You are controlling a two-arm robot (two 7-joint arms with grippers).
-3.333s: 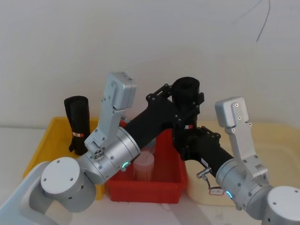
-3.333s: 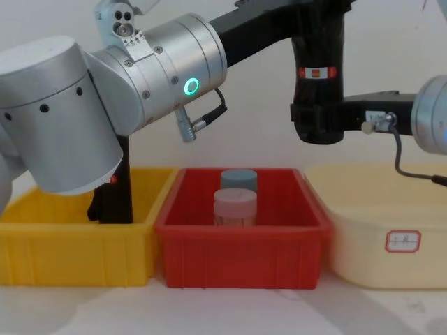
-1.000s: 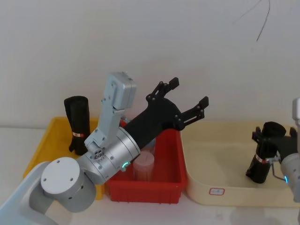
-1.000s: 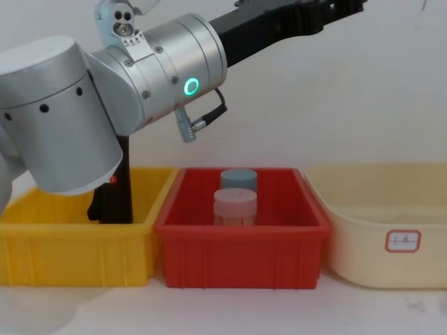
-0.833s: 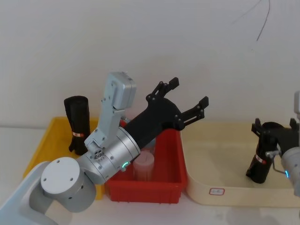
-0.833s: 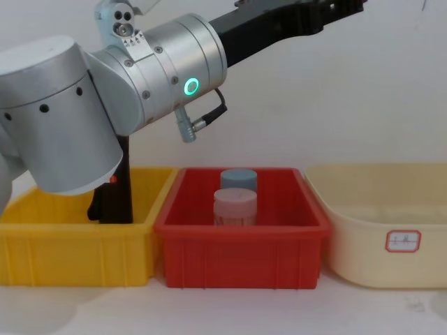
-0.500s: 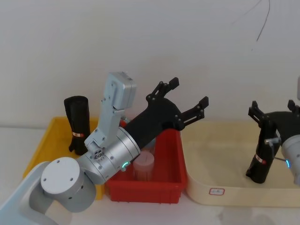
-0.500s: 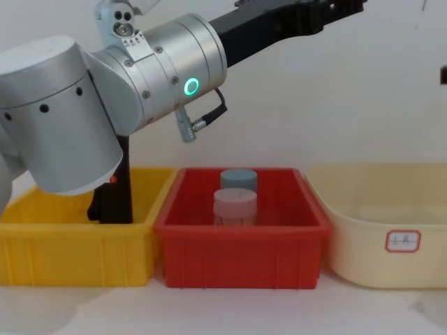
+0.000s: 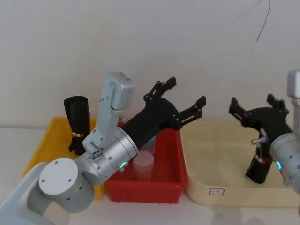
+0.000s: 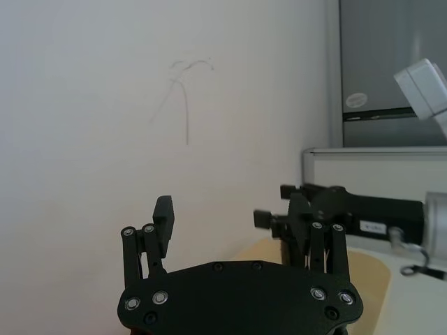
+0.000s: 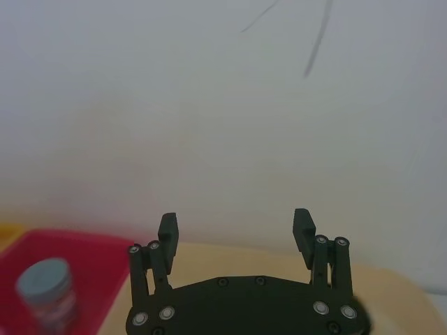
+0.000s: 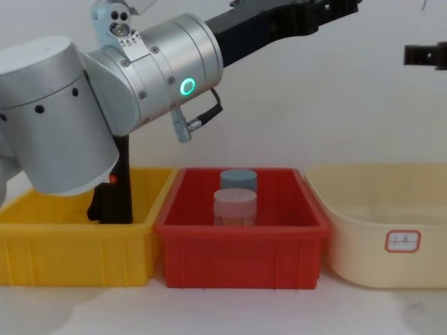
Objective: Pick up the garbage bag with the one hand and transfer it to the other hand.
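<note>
Handover done: right gripper [image 9: 253, 104], fingers now spread wide and empty, has lifted clear of the garbage bag [image 9: 258, 169], left standing in the cream tub [image 9: 220, 150]. Left gripper [image 9: 186, 92] hangs open, empty, above the red bin [image 9: 168, 174]; transfer looks complete.

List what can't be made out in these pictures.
- Bag top: head view, behind the right hand's wrist.
- Second roll: chest view, mostly behind the left arm.
- Tub label text: chest view, too small to read.
- Right hand: chest view, cut off by the right edge.
</note>
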